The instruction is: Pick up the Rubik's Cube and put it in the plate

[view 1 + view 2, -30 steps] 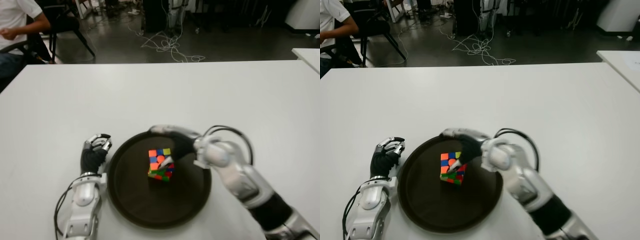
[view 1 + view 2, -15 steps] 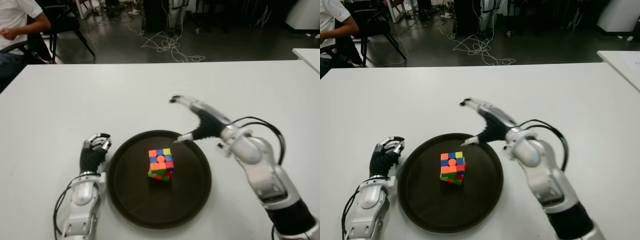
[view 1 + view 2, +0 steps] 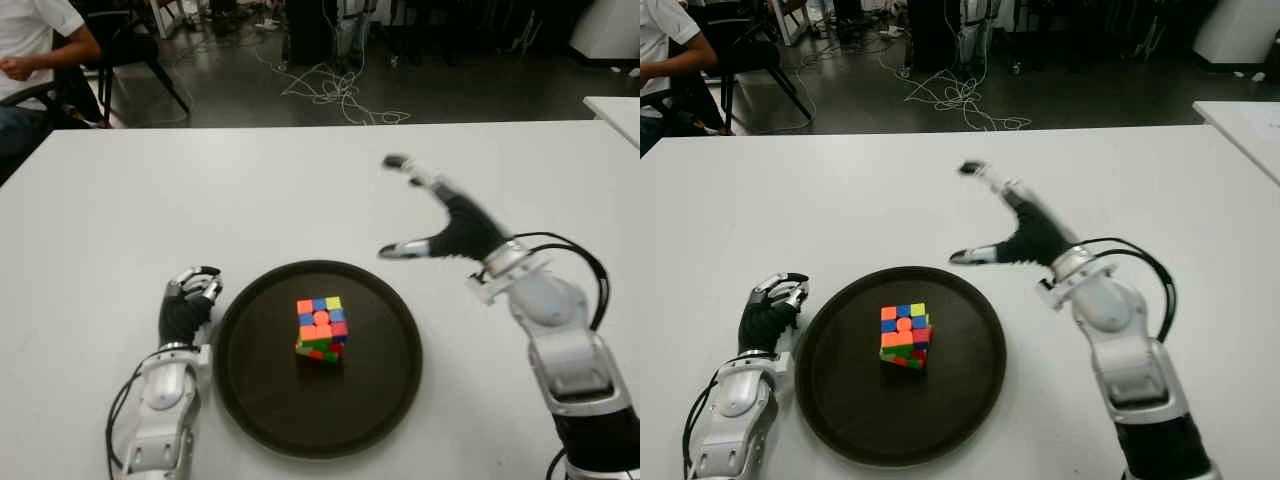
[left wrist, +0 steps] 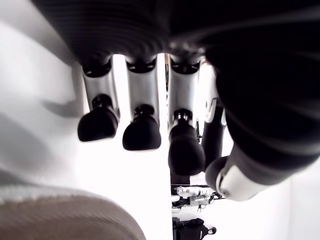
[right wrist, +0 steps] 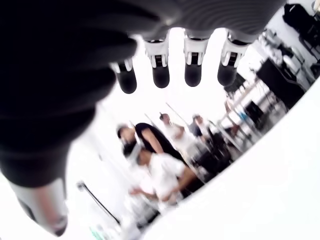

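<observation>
The Rubik's Cube (image 3: 321,328) stands in the middle of the round dark plate (image 3: 385,390) on the white table (image 3: 200,200), with nothing touching it. My right hand (image 3: 440,218) is raised above the table, beyond the plate's far right rim, fingers spread wide and empty; the right wrist view shows its straight fingers (image 5: 161,70) holding nothing. My left hand (image 3: 188,300) shows just left of the plate with its fingers (image 4: 142,125) curled and nothing in them.
A person in a white shirt (image 3: 35,40) sits on a chair at the far left, beyond the table. Cables (image 3: 335,95) lie on the floor behind the table. A second white table's corner (image 3: 615,110) shows at the right edge.
My right hand has let go of the cube, opened, and lifted away up and to the right, clear of the plate. The cube stays in the plate. The left hand has not moved.
</observation>
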You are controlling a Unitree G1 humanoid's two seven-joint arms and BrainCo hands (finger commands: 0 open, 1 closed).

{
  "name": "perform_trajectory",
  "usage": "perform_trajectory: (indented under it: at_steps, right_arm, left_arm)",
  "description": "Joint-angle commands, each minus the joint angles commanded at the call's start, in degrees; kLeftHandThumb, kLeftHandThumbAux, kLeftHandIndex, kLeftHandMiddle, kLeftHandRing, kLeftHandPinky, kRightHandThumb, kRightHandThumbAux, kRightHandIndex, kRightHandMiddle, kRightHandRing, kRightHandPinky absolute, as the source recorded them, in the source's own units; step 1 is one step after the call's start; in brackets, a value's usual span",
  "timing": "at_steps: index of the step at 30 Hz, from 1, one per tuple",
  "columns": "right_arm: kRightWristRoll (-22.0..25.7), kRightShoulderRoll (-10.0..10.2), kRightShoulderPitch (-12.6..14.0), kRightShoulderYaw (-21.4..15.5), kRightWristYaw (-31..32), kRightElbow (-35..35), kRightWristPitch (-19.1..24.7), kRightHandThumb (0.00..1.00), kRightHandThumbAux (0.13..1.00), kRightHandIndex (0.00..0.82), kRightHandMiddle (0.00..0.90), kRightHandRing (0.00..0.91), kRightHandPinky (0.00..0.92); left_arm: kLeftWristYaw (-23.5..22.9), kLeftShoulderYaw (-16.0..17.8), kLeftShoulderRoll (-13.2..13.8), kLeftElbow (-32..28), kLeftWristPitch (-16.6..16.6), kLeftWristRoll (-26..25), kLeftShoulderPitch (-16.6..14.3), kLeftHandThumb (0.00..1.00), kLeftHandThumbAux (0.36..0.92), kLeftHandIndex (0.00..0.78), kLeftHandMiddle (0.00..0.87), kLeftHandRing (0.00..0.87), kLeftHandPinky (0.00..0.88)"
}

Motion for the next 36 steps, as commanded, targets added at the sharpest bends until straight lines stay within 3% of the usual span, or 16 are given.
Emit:
perform_trajectory:
  at_steps: [3,6,11,16,18,28,36]
  right_arm:
    - [1.3,1.4,0.5,-2.1,-3.9,1.7,-6.3,0.000,0.781,0.024,0.020,0.000,0.009]
    - [1.5,1.6,0.9,-2.9,-5.5,2.7,-9.0,0.000,0.814,0.030,0.030,0.000,0.024]
    - [2.0,0.5,2.7,-7.1,-9.8,15.2,-19.6,0.000,0.840,0.034,0.041,0.008,0.026]
    - [-1.5,1.8,5.4,-7.5,-15.8,21.0,-24.2,0.000,0.862,0.040,0.054,0.023,0.041]
    - [-2.1,2.7,6.9,-7.5,-17.5,20.6,-23.9,0.000,0.880,0.042,0.060,0.031,0.052]
    - [-4.4,3.7,7.3,-7.0,-21.0,20.4,-18.0,0.000,0.905,0.078,0.107,0.085,0.089]
    - [-4.6,6.4,8.1,-6.6,-24.5,22.8,-15.0,0.000,0.894,0.145,0.189,0.170,0.160]
  left_arm:
    - [0.4,0.0,-0.1,0.0,0.1,0.3,-0.1,0.709,0.706,0.443,0.800,0.811,0.798]
    - [0.5,-0.1,-0.1,0.0,0.1,0.5,-0.1,0.708,0.706,0.443,0.801,0.812,0.800]
    - [0.8,-0.1,-0.1,0.1,0.0,0.8,-0.2,0.708,0.706,0.443,0.802,0.813,0.802]
    - [0.3,0.1,-0.1,0.1,-0.1,0.4,-0.2,0.708,0.706,0.443,0.801,0.813,0.799]
    - [0.0,0.2,0.0,0.1,-0.1,0.2,-0.2,0.708,0.706,0.443,0.802,0.813,0.800]
    - [-0.4,0.0,0.2,-1.1,0.6,0.2,0.2,0.708,0.705,0.443,0.803,0.813,0.797]
    - [0.0,0.4,0.2,-1.1,1.5,0.3,-0.1,0.707,0.706,0.443,0.799,0.809,0.796]
